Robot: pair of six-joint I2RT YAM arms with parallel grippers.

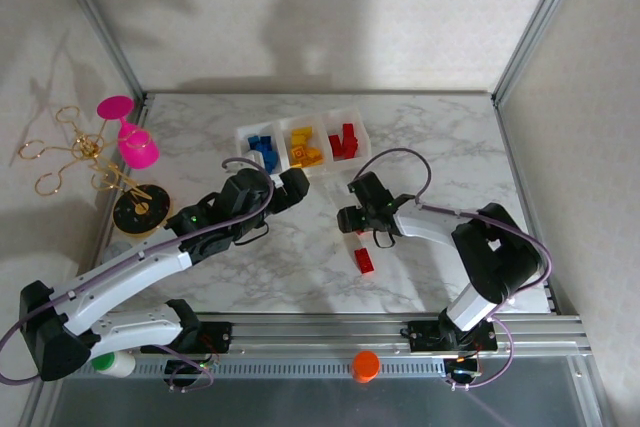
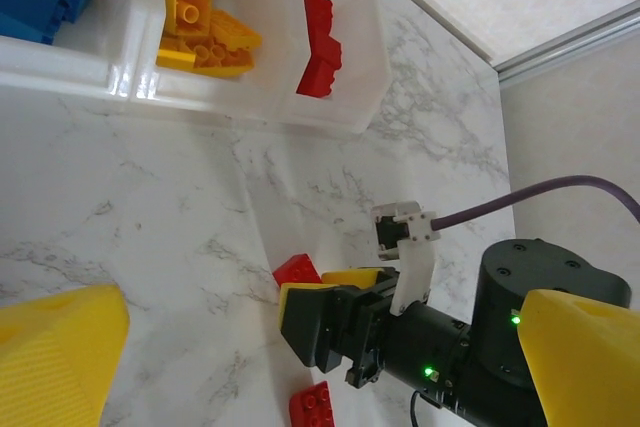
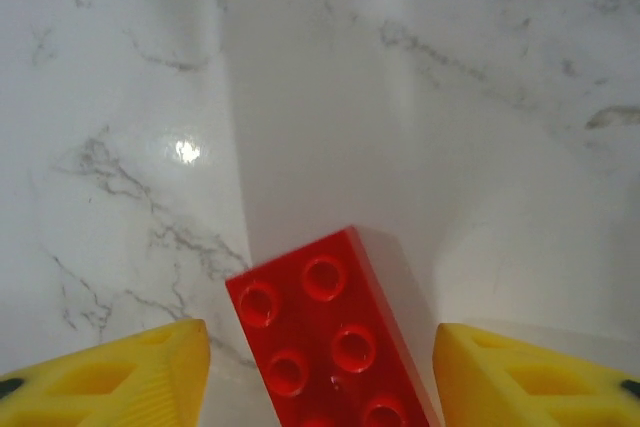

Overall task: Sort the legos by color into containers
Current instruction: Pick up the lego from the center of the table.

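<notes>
Marble-patterned table (image 1: 440, 147), bins (image 2: 130, 77) at its far middle holding blue, yellow and red bricks (image 1: 303, 147), left to right. Step in hand, by my judgement: picking up a red brick (image 3: 325, 352) lying nearer. Right gripper (image 3: 318, 335) stands over it, jaws wide on either side, not touching. Left gripper (image 1: 297, 187) hangs near the bins, jaws wide, empty. Next I must lower, close, then carry to the right bin. A second red brick (image 1: 365, 261) lies just beside.

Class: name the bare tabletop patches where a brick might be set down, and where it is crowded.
Free: the table at far right, between containers and frame post; the near strip between the arm bases. Crowded: in front of the containers, around left gripper, right gripper and loose red bricks.
</notes>
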